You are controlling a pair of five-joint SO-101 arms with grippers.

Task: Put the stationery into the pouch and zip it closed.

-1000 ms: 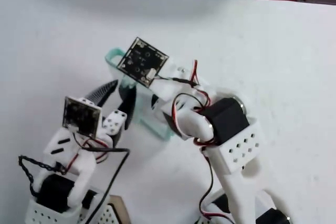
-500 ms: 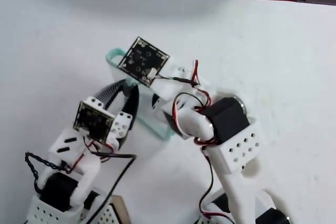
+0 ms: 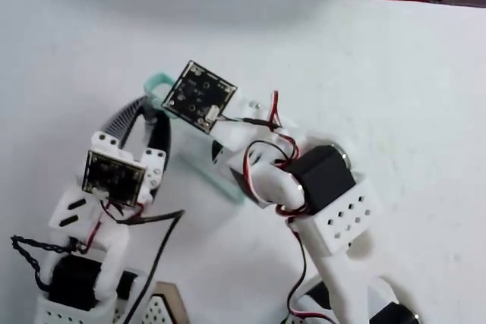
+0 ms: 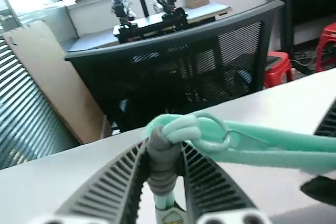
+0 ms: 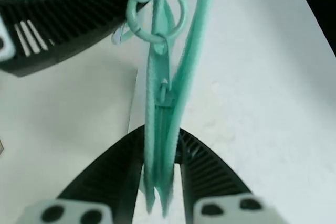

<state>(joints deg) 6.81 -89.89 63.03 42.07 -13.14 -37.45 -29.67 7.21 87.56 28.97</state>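
no legible text, labels, numbers, signs

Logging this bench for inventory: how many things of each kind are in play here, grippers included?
mint-green fabric zip pouch: 1
black ribbed grippers, left gripper and right gripper, both clamped on the pouch: 2
total: 3

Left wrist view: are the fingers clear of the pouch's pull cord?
No, the left gripper has its fingers shut on the pull cord of the pouch.
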